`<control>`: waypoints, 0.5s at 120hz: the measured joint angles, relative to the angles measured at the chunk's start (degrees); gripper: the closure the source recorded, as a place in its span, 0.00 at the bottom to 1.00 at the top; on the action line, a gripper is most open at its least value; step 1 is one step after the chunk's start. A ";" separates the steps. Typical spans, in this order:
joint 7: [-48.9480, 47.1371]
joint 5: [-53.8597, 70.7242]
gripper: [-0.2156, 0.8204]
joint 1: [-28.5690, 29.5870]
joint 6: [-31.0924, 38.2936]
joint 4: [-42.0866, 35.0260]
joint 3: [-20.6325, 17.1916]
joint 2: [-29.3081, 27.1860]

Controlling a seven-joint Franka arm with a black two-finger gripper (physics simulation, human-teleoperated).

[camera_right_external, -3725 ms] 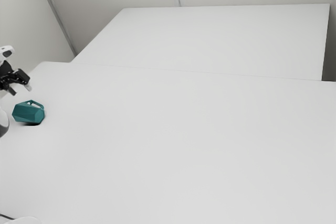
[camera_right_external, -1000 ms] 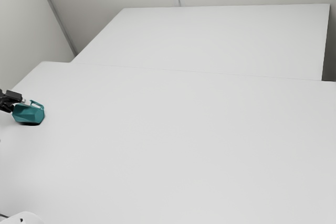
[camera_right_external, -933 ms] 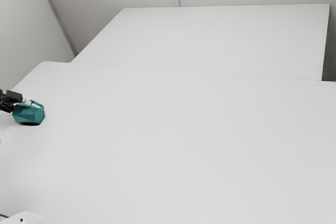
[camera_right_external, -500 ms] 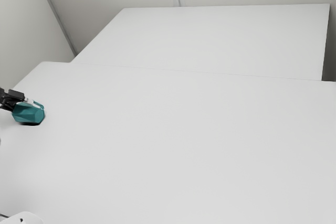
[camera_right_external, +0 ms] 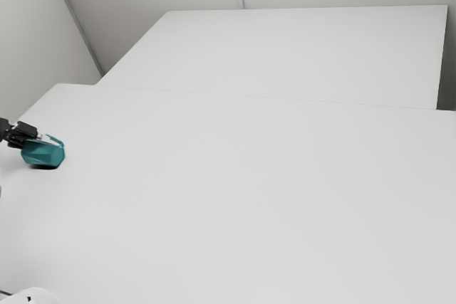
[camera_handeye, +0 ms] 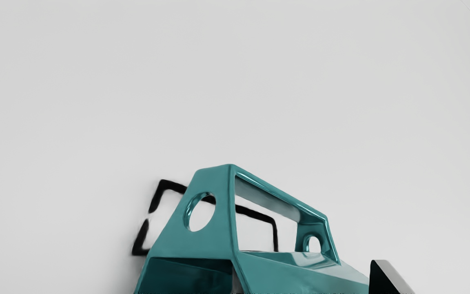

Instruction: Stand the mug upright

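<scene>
At the exterior view's far left, my gripper [camera_right_external: 40, 137] is low over the teal mug [camera_right_external: 44, 154], overlapping its upper side. The mug lies on its side on the white table, its handle [camera_right_external: 55, 141] pointing up. In the wrist view my gripper [camera_handeye: 309, 285] is open, with one dark fingertip [camera_handeye: 384, 279] outside the mug [camera_handeye: 300, 271]. A narrow grey sliver at the mug's dark mouth looks like the other finger. The handle [camera_handeye: 214, 245] rises between them, with round holes in its ends. Whether either finger touches the mug is unclear.
The white table [camera_right_external: 235, 197] stretches toward the exterior view's right, and a second white surface [camera_right_external: 299, 55] stands behind it. Part of a white rounded body [camera_right_external: 32, 297] shows at the exterior view's lower left. The mug's black shadow [camera_handeye: 276, 234] lies beyond the handle.
After coming down to the mug, my gripper has moved slightly toward the exterior view's right. The mug has shifted a little the same way and still lies on its side.
</scene>
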 joint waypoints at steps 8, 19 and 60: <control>0.01 -0.27 0.63 0.00 -0.04 -0.02 -0.13 -0.02; 0.00 -0.53 0.71 0.00 -0.07 -0.06 -0.42 -0.04; -0.08 -1.07 0.93 -0.09 0.34 0.12 -4.07 -0.37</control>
